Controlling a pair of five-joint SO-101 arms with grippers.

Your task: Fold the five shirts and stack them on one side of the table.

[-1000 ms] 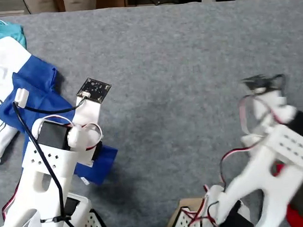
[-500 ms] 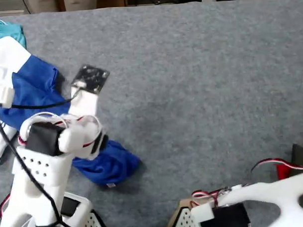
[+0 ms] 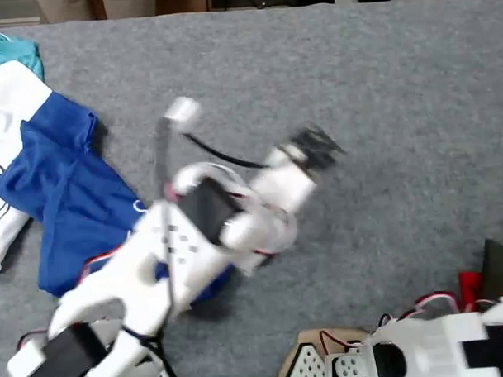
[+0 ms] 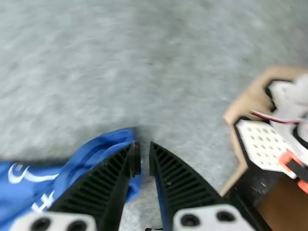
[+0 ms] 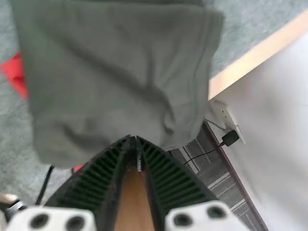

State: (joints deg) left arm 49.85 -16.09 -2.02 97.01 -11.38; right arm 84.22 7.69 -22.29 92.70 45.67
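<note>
The left arm [image 3: 228,214] is swinging off the blue shirt [image 3: 70,195], which it was covering 0.5 s ago, and the right arm [image 3: 439,356] is pulling farther back. The left gripper [image 4: 140,156] is hovering at the blue shirt's loose corner; it is not grasping that corner. The blue shirt is lying rumpled on the table [image 3: 355,69], overlapping 1 white shirt [image 3: 5,106], with a teal shirt [image 3: 11,48] just beyond. Well apart from the blue shirt, the right gripper [image 5: 132,140] is sitting clenched tip to tip at the edge of a grey shirt [image 5: 120,72] that is lying over a red shirt [image 5: 14,74].
</note>
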